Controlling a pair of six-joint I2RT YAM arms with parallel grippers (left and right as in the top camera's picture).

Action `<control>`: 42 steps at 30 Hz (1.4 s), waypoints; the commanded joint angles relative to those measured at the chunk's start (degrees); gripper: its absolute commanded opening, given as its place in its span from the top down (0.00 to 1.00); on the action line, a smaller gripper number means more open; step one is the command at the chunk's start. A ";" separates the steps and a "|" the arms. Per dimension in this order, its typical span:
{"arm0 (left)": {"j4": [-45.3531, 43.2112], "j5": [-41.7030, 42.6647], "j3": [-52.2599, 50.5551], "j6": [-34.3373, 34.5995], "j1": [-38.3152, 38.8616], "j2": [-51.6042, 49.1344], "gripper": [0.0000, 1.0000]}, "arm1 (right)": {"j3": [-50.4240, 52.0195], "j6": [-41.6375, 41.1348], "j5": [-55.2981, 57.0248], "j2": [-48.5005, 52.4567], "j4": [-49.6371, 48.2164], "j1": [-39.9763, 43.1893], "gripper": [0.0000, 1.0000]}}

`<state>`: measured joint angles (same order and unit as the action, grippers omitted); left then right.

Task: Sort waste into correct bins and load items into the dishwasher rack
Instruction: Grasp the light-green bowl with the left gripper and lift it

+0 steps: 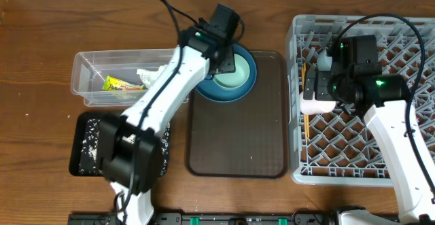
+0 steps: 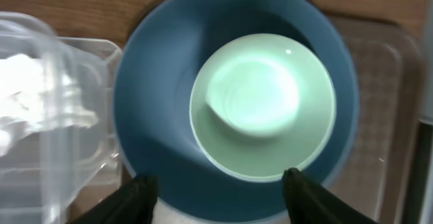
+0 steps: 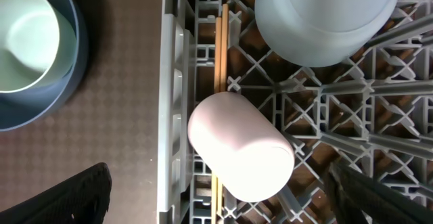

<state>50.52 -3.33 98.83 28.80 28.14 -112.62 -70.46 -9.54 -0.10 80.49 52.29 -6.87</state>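
Observation:
The dark blue plate (image 1: 243,82) sits at the back of the brown tray, with the pale green bowl (image 1: 231,79) in it. My left gripper (image 1: 222,60) hovers open above them; in the left wrist view its fingers (image 2: 139,197) are spread over the plate's (image 2: 155,116) near rim beside the bowl (image 2: 264,109). In the grey dishwasher rack (image 1: 353,150) the pink cup (image 3: 240,146) lies on its side, with the chopsticks (image 3: 220,48) under it and an upturned pale bowl (image 3: 325,14) behind. My right gripper (image 3: 223,204) stands wide open above the cup without touching it.
The clear tub (image 1: 88,72) at the left holds the yellow-green wrapper (image 1: 119,84) and the white tissue (image 1: 151,75). The black tray (image 1: 85,143) in front of it carries white grains. The brown serving tray (image 1: 238,136) lies between the bins and the rack.

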 commanded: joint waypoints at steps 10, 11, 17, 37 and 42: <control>-4.46 -1.03 -0.26 1.55 -0.26 -9.68 0.45 | -0.76 -0.94 -0.37 -0.35 0.00 0.07 0.01; -4.74 -1.01 -0.26 1.57 -0.26 -10.08 0.45 | -0.76 -0.94 -0.37 -0.35 0.00 0.07 0.01; -5.18 -1.03 -0.26 1.97 -0.76 -11.82 0.45 | -0.76 -0.94 -0.37 -0.35 0.00 0.07 0.01; -7.17 -1.01 -4.09 1.97 -0.74 -11.85 0.64 | -0.76 -0.94 -0.37 -0.35 0.02 0.07 0.01; -7.19 -1.01 -4.61 1.95 -0.74 -11.80 0.77 | -0.76 -0.94 -0.37 -0.35 0.02 0.07 0.01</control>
<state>43.40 -3.55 94.24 30.41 27.49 -123.61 -70.46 -9.89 -0.27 80.49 52.31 -6.87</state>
